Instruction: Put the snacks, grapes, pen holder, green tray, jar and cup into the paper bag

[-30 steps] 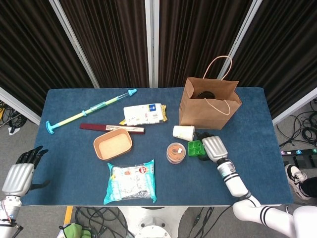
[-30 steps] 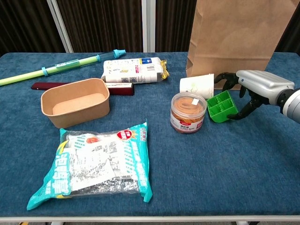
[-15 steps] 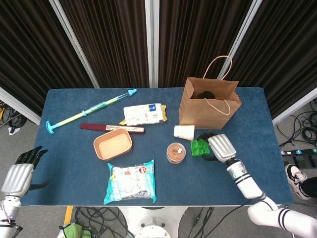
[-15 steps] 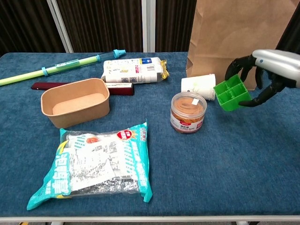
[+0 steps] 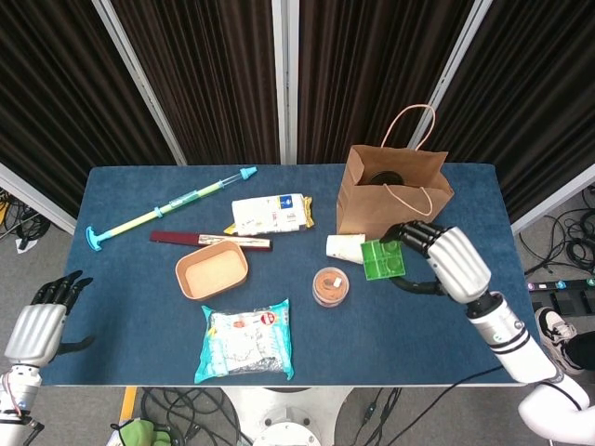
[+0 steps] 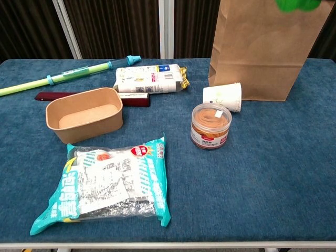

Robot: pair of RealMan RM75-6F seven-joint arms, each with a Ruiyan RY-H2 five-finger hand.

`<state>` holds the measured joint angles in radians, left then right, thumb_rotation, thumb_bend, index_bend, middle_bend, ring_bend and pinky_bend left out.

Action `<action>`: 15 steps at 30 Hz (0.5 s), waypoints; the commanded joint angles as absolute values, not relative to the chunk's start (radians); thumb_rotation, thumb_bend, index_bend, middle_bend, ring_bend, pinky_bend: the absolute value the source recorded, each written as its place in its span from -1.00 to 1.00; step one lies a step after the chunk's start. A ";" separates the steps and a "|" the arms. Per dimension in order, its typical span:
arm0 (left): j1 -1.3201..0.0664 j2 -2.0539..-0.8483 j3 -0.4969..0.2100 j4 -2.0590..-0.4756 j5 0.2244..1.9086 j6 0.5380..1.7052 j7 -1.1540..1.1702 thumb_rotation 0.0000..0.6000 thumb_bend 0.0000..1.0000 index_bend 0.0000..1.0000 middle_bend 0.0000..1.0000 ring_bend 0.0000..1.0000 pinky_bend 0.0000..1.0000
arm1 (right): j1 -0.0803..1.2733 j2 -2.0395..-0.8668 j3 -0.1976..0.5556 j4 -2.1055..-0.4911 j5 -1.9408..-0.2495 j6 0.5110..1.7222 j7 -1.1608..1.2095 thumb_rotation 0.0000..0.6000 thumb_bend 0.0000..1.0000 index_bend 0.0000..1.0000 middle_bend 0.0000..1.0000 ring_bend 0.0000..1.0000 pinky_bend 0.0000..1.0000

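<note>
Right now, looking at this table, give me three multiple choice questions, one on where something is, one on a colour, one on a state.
1. Where does the paper cup lie?
A. Inside the brown bowl
B. On its side, just in front of the paper bag
C. On top of the snack packet

2. What colour is the tray in the right hand?
A. Green
B. Red
C. White

3. What is the left hand doing?
A. Holding the jar
B. Pressing on the long syringe
C. Holding nothing, off the table's near corner

Answers: 1 B, the cup's mouth faces sideways beside the bag's base. 2 A, the head view shows a green gridded tray. 3 C, its fingers are apart and bare.
</note>
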<state>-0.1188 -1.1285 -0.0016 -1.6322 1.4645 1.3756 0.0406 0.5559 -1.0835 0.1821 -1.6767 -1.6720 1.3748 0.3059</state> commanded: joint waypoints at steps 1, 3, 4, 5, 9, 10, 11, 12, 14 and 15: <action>-0.117 -1.127 -0.001 -1.635 1.463 1.377 0.042 1.00 -0.92 -0.60 -0.65 -0.73 -0.71 | 0.584 -1.075 0.280 -1.699 -1.535 1.349 0.262 1.00 -0.56 -0.09 -0.05 -0.28 0.13; -0.116 -1.126 -0.001 -1.637 1.459 1.377 0.042 1.00 -0.92 -0.60 -0.65 -0.73 -0.71 | 0.604 -1.082 0.319 -1.690 -1.465 1.322 0.250 1.00 -0.57 -0.09 -0.05 -0.28 0.13; -0.116 -1.126 -0.001 -1.637 1.457 1.376 0.042 1.00 -0.92 -0.60 -0.65 -0.73 -0.71 | 0.614 -1.085 0.334 -1.683 -1.430 1.305 0.232 1.00 -0.58 -0.09 -0.05 -0.28 0.13; -0.115 -1.126 -0.001 -1.637 1.456 1.375 0.043 1.00 -0.92 -0.60 -0.65 -0.73 -0.71 | 0.624 -1.089 0.349 -1.677 -1.395 1.289 0.211 1.00 -0.58 -0.09 -0.05 -0.28 0.13; -0.115 -1.127 -0.001 -1.635 1.453 1.373 0.041 1.00 -0.92 -0.60 -0.65 -0.73 -0.71 | 0.668 -1.119 0.395 -1.620 -1.272 1.227 0.138 1.00 -0.59 -0.09 -0.07 -0.28 0.12; -0.115 -1.127 -0.001 -1.634 1.452 1.372 0.039 1.00 -0.92 -0.60 -0.65 -0.73 -0.71 | 0.683 -1.132 0.407 -1.594 -1.231 1.208 0.115 1.00 -0.59 -0.09 -0.07 -0.28 0.11; -0.115 -1.127 -0.001 -1.633 1.450 1.371 0.038 1.00 -0.92 -0.60 -0.65 -0.73 -0.71 | 0.694 -1.142 0.415 -1.575 -1.203 1.193 0.098 1.00 -0.59 -0.09 -0.08 -0.28 0.11; -0.116 -1.128 -0.001 -1.632 1.449 1.369 0.038 1.00 -0.92 -0.60 -0.65 -0.73 -0.71 | 0.703 -1.150 0.420 -1.560 -1.179 1.180 0.084 1.00 -0.60 -0.09 -0.08 -0.28 0.10; -0.117 -1.127 -0.002 -1.632 1.447 1.366 0.036 1.00 -0.92 -0.60 -0.65 -0.73 -0.71 | 0.730 -1.168 0.431 -1.515 -1.106 1.124 0.049 1.00 -0.60 -0.08 -0.09 -0.29 0.08; -0.119 -1.128 -0.003 -1.630 1.445 1.364 0.035 1.00 -0.92 -0.60 -0.65 -0.73 -0.71 | 0.745 -1.175 0.433 -1.493 -1.073 1.089 0.034 1.00 -0.60 -0.08 -0.10 -0.31 0.07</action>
<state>-0.1178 -1.1277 -0.0028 -1.6310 1.4461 1.3650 0.0360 0.6995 -1.1442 0.4072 -1.5555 -1.1520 1.1653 0.0875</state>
